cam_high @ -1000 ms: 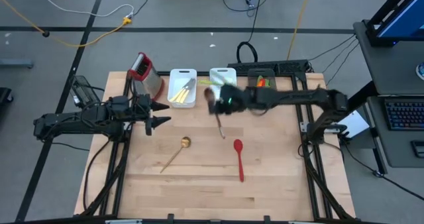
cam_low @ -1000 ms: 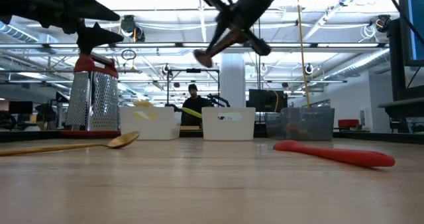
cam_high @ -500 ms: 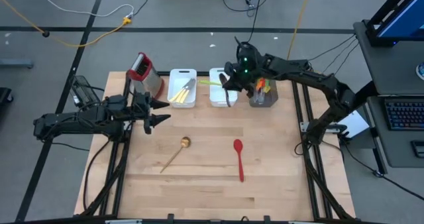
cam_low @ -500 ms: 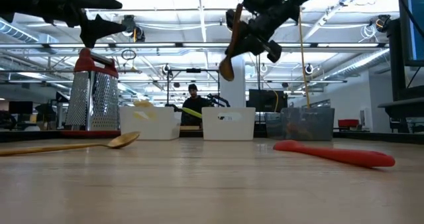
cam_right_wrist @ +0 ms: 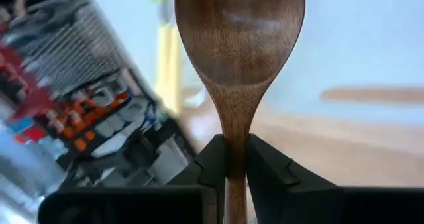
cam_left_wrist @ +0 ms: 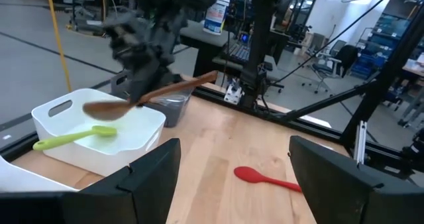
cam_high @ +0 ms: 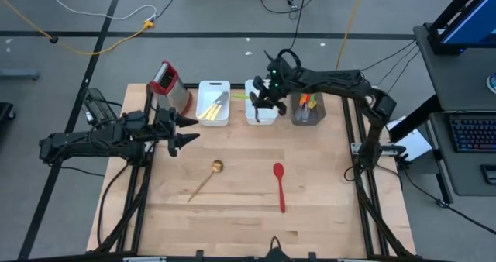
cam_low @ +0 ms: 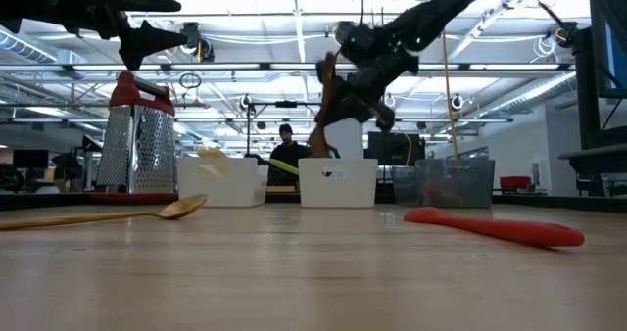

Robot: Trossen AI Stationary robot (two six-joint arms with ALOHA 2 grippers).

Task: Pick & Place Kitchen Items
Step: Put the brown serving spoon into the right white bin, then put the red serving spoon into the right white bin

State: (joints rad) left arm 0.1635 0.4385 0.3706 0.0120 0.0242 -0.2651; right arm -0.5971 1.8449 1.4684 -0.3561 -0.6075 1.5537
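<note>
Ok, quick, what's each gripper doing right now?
Left gripper: open, empty, near the grater.
Right gripper: shut on the dark wooden spoon, over the middle white bin.

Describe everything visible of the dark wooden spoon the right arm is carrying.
The dark wooden spoon is brown with visible grain, an oval bowl and a slim straight handle. The right tool is shut on its handle just below the bowl. It hangs in the air, tilted, above the white bin holding a lime-green spoon. Nothing but the fingers touches it.
</note>
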